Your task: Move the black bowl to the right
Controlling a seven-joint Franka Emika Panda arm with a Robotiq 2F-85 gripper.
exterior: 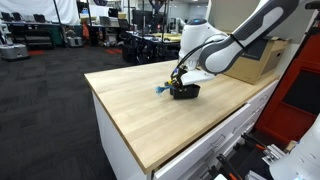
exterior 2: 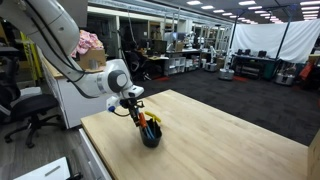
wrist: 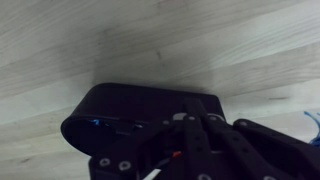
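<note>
The black bowl (exterior: 186, 92) sits near the middle of the light wooden table (exterior: 140, 110). A blue item (exterior: 160, 89) sticks out at its rim. It also shows in an exterior view (exterior 2: 150, 136) with orange and blue items at its top. My gripper (exterior: 179, 79) (exterior 2: 142, 118) comes down onto the bowl's rim. In the wrist view the glossy bowl (wrist: 120, 105) fills the middle, and the dark fingers (wrist: 188, 122) lie close together over its rim, seemingly closed on it. The contact itself is dark and hard to make out.
A large cardboard box (exterior: 262, 60) stands on the table behind the arm; it also shows at the right edge of an exterior view (exterior 2: 93, 60). White drawers (exterior: 210, 150) sit below the table's edge. An office chair (exterior 2: 30, 110) stands beside the table.
</note>
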